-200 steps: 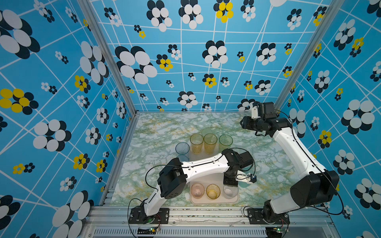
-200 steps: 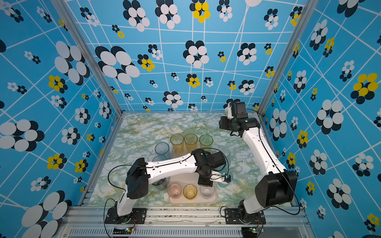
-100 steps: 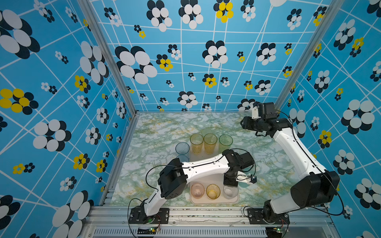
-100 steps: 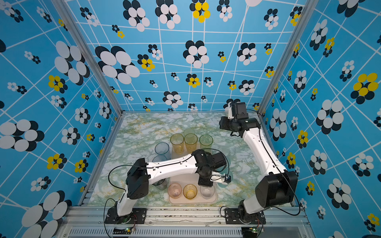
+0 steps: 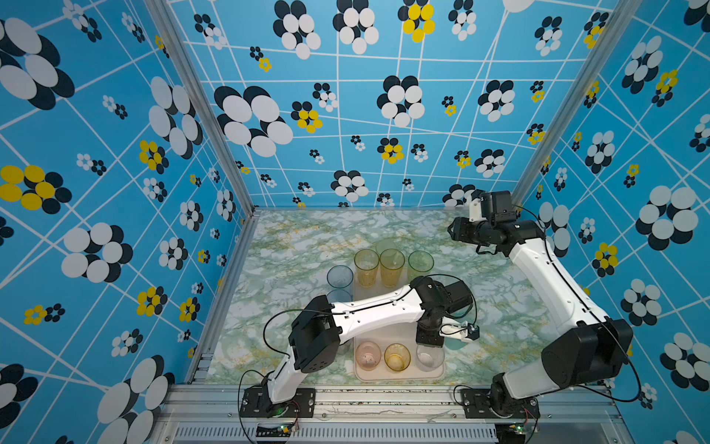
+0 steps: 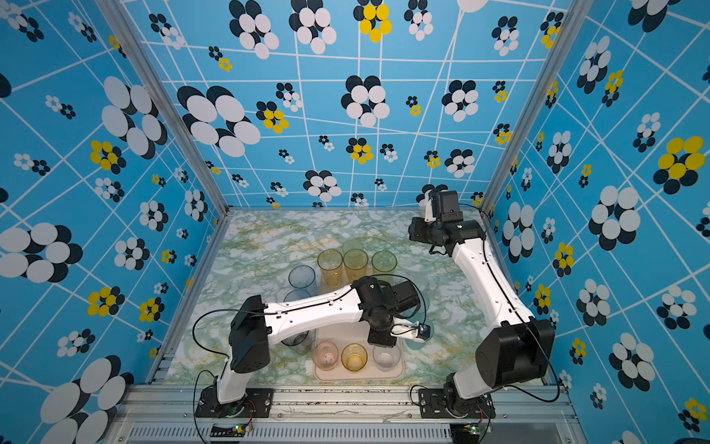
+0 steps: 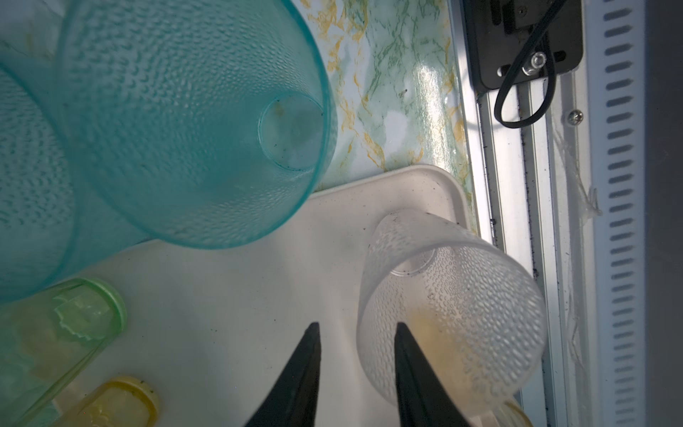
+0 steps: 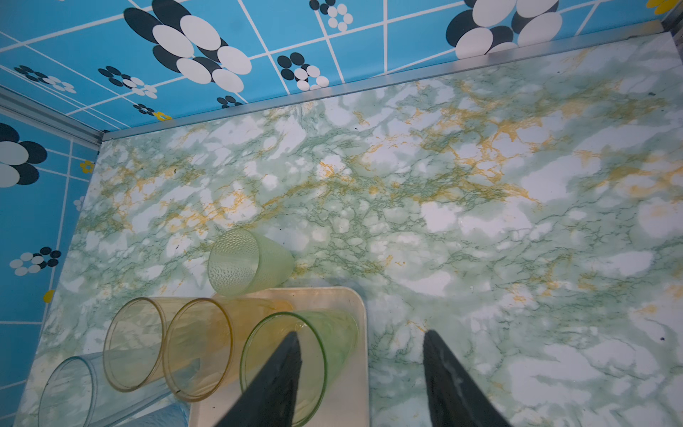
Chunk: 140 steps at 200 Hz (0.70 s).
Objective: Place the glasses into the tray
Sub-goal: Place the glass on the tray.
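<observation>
A: What colours does the robot wear?
B: Smooth white plastic arm shells [image 5: 376, 311], with boxy black joint housings [image 5: 313, 342].
A: And wiring?
B: Thin black cables [image 5: 264, 333] loop outside; flat black bolted base plates [image 5: 307, 399] sit underneath.

The walls [image 5: 345, 115] are blue with white lines and black, white and yellow flowers. The table [image 5: 299, 246] is green and white like marble, with yellow streaks. The tray [image 5: 399, 377] is cream. There is a pink glass [image 5: 368, 355], a yellow glass [image 5: 397, 356], amber glasses [image 5: 367, 267] and a green glass [image 5: 420, 263]. The clear glass [image 7: 462, 295] and teal glass [image 7: 184, 129] have tiny bumps all over.
</observation>
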Available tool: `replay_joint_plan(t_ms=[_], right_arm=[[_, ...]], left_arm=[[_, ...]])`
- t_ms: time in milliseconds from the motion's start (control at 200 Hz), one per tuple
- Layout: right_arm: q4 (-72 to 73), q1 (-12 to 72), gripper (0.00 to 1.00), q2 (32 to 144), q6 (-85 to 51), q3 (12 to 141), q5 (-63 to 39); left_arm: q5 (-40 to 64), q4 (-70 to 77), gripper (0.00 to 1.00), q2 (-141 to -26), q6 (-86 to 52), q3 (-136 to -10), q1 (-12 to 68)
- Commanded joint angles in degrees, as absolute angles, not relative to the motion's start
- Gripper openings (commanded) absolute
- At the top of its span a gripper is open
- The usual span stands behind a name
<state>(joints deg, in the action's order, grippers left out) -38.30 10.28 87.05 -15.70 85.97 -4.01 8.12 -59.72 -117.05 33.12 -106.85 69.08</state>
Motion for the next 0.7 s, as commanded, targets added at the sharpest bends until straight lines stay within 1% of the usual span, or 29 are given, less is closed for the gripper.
replay_joint_plan(t_ms=[0,155,245,360,555,695], right_arm=[[-38.42,9.84,0.56,87.16,-15.68,88.22,-4.45],[-39.62,9.84,0.56,89.29,-14.95,91.12,-4.04],[-40.53,9.83,0.55,90.92,-14.44,94.26,-4.51],[-43.12,9.84,0.55,94.47,-13.67,98.85,-6.93],[-50.65,10.4,0.5,102.61,-11.6,108.94,-13.43],[-58.51,13.63,0.49,110.17,-7.88,118.08,-12.75]], left_arm=[[9.5,-59.35,0.35,-112.07,34.25,-106.07,67.59],[14.68,-56.38,0.35,-106.36,32.42,-106.09,62.1],[18.13,-53.14,0.35,-102.06,29.66,-105.83,57.0],[19.74,-48.12,0.36,-98.24,23.77,-104.99,50.05],[19.61,-40.63,0.37,-93.43,14.14,-101.02,38.92],[17.74,-37.69,0.37,-91.47,8.94,-98.28,32.22]])
